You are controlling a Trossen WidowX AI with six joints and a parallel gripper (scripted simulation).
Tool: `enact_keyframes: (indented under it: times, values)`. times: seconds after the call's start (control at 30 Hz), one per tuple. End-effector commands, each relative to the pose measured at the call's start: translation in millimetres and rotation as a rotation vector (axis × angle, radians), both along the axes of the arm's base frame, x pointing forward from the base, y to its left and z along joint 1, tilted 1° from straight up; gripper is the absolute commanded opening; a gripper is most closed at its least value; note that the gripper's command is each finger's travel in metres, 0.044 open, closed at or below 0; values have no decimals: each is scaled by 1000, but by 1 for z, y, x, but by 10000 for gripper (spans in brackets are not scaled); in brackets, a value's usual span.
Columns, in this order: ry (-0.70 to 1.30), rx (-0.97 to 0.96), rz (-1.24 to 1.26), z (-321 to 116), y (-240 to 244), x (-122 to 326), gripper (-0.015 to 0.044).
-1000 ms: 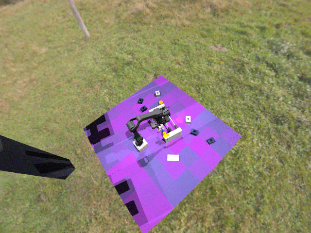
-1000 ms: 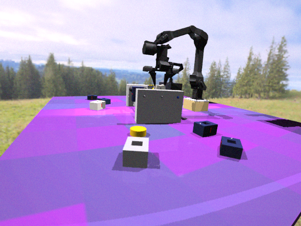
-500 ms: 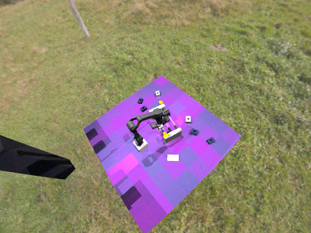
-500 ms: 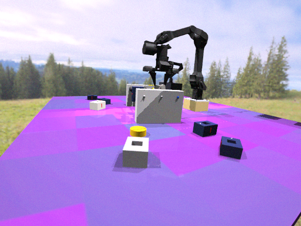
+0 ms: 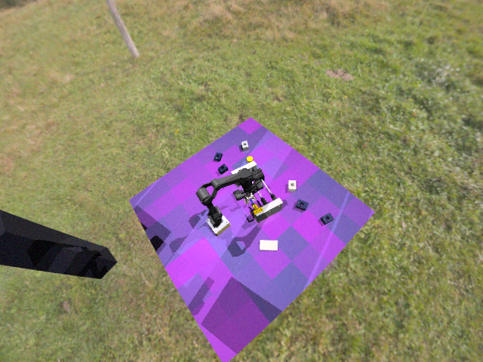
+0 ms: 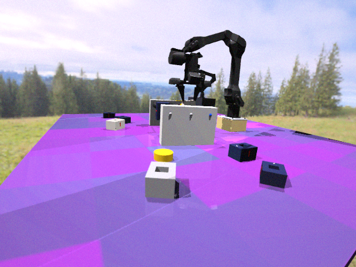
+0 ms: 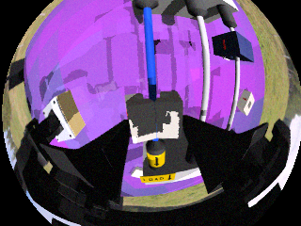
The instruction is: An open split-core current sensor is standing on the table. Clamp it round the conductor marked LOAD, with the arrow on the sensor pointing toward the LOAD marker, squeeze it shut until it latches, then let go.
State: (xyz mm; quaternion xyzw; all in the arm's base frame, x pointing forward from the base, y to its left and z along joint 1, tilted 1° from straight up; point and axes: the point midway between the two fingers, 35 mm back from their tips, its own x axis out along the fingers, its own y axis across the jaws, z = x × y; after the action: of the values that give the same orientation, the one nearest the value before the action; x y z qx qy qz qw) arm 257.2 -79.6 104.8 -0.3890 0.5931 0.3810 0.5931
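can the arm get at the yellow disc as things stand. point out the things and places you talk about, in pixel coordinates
Not straight away, I'd judge: the gripper [image 7: 156, 122] is down at the sensor [image 7: 158, 113], and a white panel [image 6: 188, 124] stands between it and the yellow disc [image 5: 249, 158] [image 6: 163, 155]. Lifting over that panel might open a way.

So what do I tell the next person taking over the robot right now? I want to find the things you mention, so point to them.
Hand [image 5: 248, 197] [image 6: 188, 99] [image 7: 156, 122]: shut on the grey boxy current sensor [image 5: 249, 200] [image 7: 141, 113].
Job's things: sensor round the blue rod-like conductor [image 5: 252, 202] [image 7: 150, 47], near the yellow LOAD marker [image 5: 258, 210] [image 7: 157, 178].
Done: sensor placed, halves looking together.
Left: check latch and sensor arrow, neither clear here; then let go.
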Motion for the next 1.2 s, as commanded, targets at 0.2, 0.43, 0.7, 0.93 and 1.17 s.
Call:
enact_keyframes:
  times: [0.2, 0.43, 0.7, 0.93, 1.17]
  values:
    - [-1, 0, 0, 1, 0, 0, 440]
    - [-1, 0, 0, 1, 0, 0, 440]
    - [12, 10, 4, -38, 0, 0, 440]
    - [12, 10, 4, -43, 0, 0, 440]
    - [12, 10, 4, -54, 0, 0, 440]
